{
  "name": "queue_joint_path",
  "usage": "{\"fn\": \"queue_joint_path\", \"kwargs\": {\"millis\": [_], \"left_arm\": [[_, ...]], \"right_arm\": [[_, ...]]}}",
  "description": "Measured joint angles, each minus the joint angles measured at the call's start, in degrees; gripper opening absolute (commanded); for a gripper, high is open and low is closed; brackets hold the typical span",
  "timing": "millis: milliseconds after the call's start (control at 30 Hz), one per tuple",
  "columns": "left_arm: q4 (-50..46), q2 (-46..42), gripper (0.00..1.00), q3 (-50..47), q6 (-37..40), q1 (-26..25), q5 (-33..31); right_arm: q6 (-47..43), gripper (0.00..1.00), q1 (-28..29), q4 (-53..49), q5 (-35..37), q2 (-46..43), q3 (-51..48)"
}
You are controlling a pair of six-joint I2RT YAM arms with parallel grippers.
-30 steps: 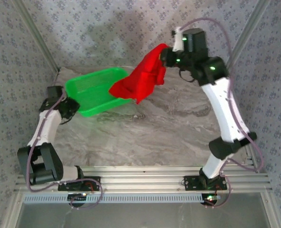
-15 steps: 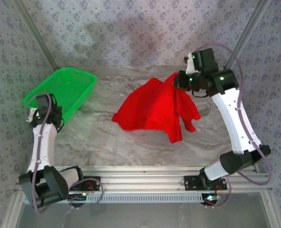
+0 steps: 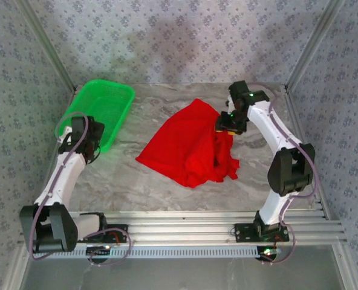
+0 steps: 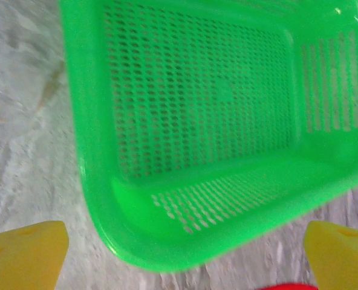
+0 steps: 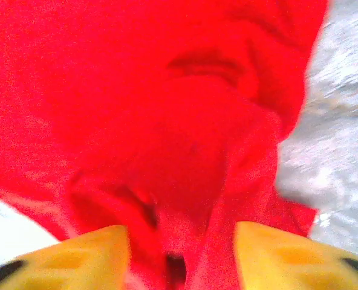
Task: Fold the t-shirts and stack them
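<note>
The red t-shirt (image 3: pixel 188 148) lies crumpled in a loose heap on the middle of the marble table (image 3: pixel 167 187), its print hidden. My right gripper (image 3: pixel 224 124) sits low at the shirt's upper right edge. In the right wrist view the red t-shirt (image 5: pixel 167 121) runs in converging folds down into the gap of the right gripper (image 5: pixel 180 260), whose yellow fingers (image 5: pixel 76 254) are opening around a bunched ridge of the cloth. My left gripper (image 3: pixel 91 139) stands open by the basket, nothing between its fingers (image 4: pixel 22 254).
A green plastic basket (image 3: pixel 103 109) with nothing in it stands at the back left, its near corner (image 4: pixel 167 241) just ahead of the left gripper (image 4: pixel 185 266). Bare marble lies in front of the shirt and to its right (image 3: pixel 257 163).
The right arm has lowered and drawn in, and the shirt has gone from hanging spread to a heap on the table. The left gripper has hardly shifted.
</note>
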Motion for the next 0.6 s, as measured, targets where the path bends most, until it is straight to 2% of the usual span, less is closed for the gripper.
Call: {"fn": "queue_joint_path", "kwargs": {"millis": [133,200,233,400,500,600], "left_arm": [[-5.88,-4.09,1.0,4.02,3.21,-3.76,2.1],[-9.18,-7.37,0.99,5.27,4.59,-6.38,2.86],[-10.82,-8.83,0.98,5.53,5.16,-8.09,3.19],[-14.19,-11.04,0.9,1.73,6.43,-18.4,8.72],[-12.41,-4.37,0.86,-2.67,6.82,-20.33,13.31],[-8.61,7.04,0.85,-4.46,7.23,-21.18,15.76]], "right_arm": [[-2.05,0.81,-2.84,0.22,1.9,0.26,0.22],[-2.82,0.97,-3.15,0.35,2.34,-0.76,0.0],[-3.04,1.0,-3.13,0.96,2.32,-2.32,-1.05],[-1.9,1.0,-2.67,0.74,-0.92,-17.86,-10.56],[0.09,1.0,-2.27,0.31,-3.32,-27.58,-17.29],[2.1,1.0,-2.1,0.24,-5.49,-32.85,-25.44]]}}
